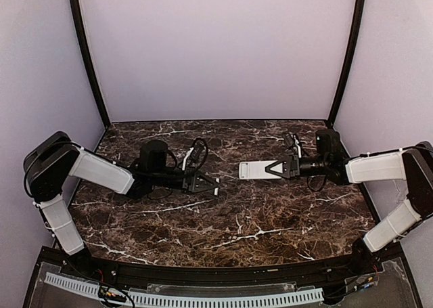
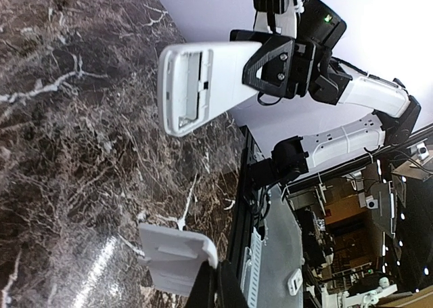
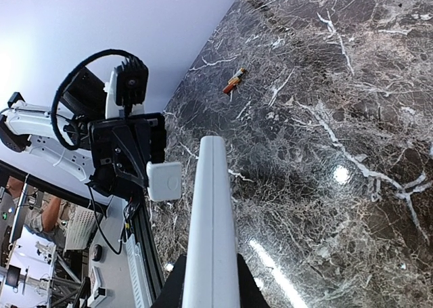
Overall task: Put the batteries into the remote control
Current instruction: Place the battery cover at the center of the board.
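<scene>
Dark marble table (image 1: 257, 227), right pincer (image 1: 269, 169) clamped on the white remote control (image 1: 250, 169), held aloft, its open battery bay facing the left pincer (image 1: 208, 184), which is gripping a small flat white piece (image 3: 164, 181), orange-red batteries (image 3: 234, 82) lying on the table near the left side wall, well apart from the remote control.

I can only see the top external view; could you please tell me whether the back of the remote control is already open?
Observer: Yes. The left wrist view shows the remote control with its battery compartment uncovered and no battery inside.
Operator: Thank you. Where can I find a battery?
Observer: The right wrist view shows an orange-red battery lying on the table near the wall, with neither arm touching it.
</scene>
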